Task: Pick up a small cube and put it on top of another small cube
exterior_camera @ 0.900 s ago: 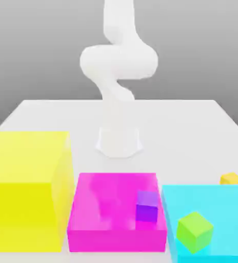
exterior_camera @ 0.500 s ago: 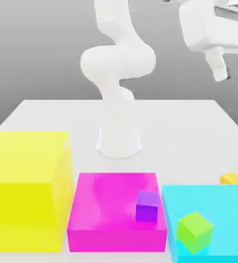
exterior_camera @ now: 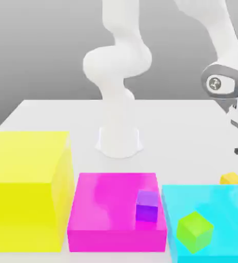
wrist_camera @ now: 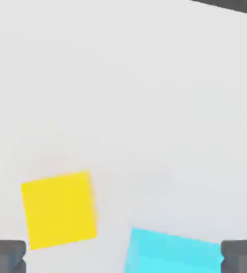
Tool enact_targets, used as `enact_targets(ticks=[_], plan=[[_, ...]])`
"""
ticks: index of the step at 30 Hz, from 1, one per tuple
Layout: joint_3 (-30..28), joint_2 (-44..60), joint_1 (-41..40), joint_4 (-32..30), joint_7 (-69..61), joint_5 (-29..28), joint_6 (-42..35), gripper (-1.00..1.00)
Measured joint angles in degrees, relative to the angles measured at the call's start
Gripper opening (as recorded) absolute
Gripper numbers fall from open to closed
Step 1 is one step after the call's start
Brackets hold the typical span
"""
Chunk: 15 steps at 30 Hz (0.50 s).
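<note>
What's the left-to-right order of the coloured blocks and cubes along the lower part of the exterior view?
Big yellow block → magenta block → cyan block. Small cubes: purple → green → yellow-orange.

The pincer (wrist_camera: 123, 257) has come down (quite far) above the yellow-orange cube (exterior_camera: 232, 180).

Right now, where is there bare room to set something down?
The pale tabletop is open around the arm's base. It's crowded nearer the camera: yellow, pink and cyan blocks, two small cubes on top.
</note>
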Motion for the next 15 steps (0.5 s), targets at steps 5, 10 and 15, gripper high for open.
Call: enact_targets(ticks=[5, 10, 15], plan=[[-5.18, 10.26, 4.54, 1.62, 3.34, -5.76, 7.83, 0.0], [-5.99, 11.75, 5.23, 1.92, 3.85, -6.38, 8.96, -1.0], [-4.7, 8.77, 4.26, 1.28, 2.79, -5.04, 6.59, -1.0]])
